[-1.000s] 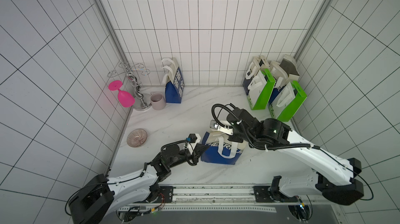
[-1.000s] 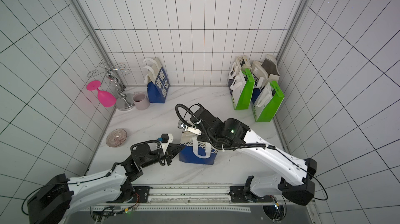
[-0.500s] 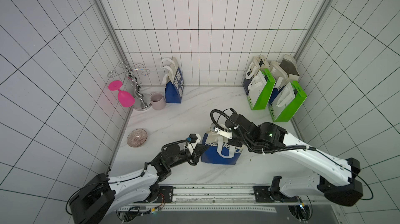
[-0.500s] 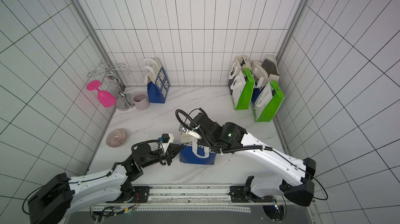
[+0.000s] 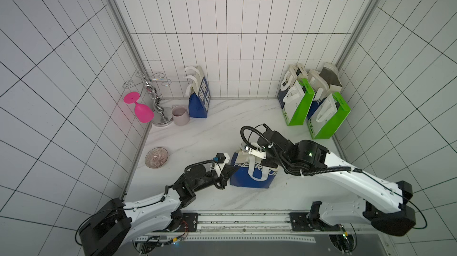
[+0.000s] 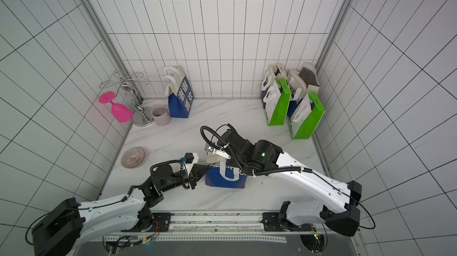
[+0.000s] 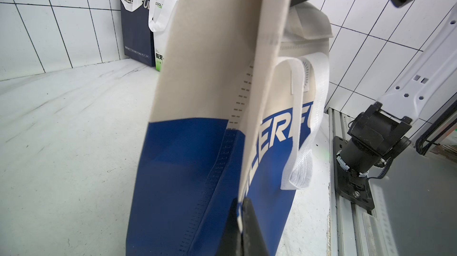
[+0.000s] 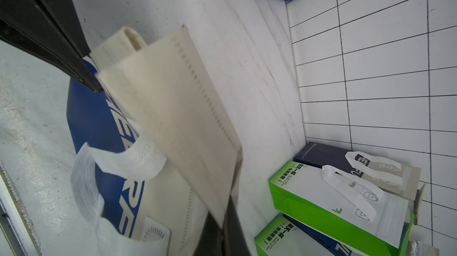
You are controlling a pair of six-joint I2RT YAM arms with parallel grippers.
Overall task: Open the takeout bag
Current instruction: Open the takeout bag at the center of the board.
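Observation:
The takeout bag (image 5: 254, 176) (image 6: 225, 179) is blue below and beige above, with white strap handles, and stands near the table's front middle. My left gripper (image 5: 228, 167) (image 7: 241, 204) is shut on the bag's left side fold; its black fingers (image 8: 90, 82) also show in the right wrist view. From above, my right gripper (image 8: 223, 217) is shut on the edge of the bag's beige top panel (image 8: 173, 108). In both top views the right wrist covers its fingers. The bag's mouth looks flattened, panels close together.
A blue bag (image 5: 197, 99) stands at the back wall beside a mug (image 5: 180, 115), a metal rack (image 5: 158, 99) and a pink glass (image 5: 141, 110). Green and dark bags (image 5: 296, 103) crowd the back right corner. A bowl (image 5: 156, 157) lies at the left.
My right gripper has shifted a little left and down over the bag and shut on its beige top panel. The left gripper has stayed shut on the side fold.

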